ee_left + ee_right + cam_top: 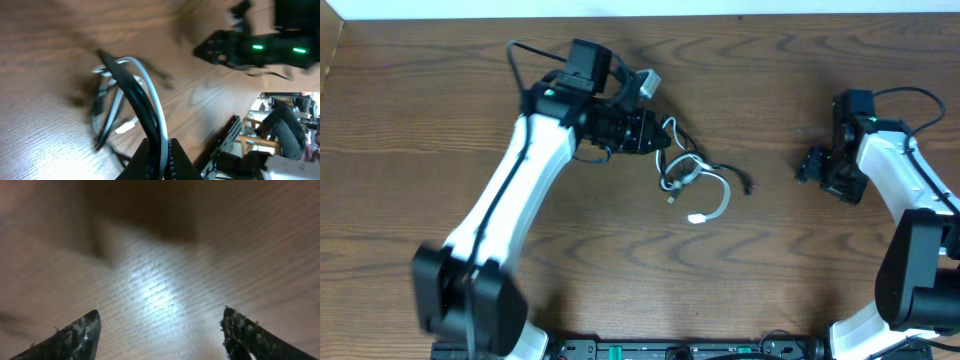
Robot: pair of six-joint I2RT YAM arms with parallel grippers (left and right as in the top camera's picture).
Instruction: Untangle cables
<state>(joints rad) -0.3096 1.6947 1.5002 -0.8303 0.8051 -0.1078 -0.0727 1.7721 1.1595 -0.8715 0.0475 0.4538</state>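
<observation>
The black cable (677, 143) and the white cable (718, 205) hang tangled together from my left gripper above mid-table, with a white plug (697, 218) at the front and a black plug (747, 187) to the right. My left gripper (655, 135) is at the tangle's left edge. In the left wrist view it (160, 150) is shut on a black strand (131, 90) and a white strand (152, 97) together, which loop away from the jaws. My right gripper (807, 166) is well to the right of the cables. In the right wrist view it (160, 330) is open over bare wood.
The wooden table (440, 90) spans the view. Thick black wires run from both arms near the back (520, 60) and the right (910, 95). A rail (670, 348) runs along the front edge. The right arm (250, 47) shows in the left wrist view.
</observation>
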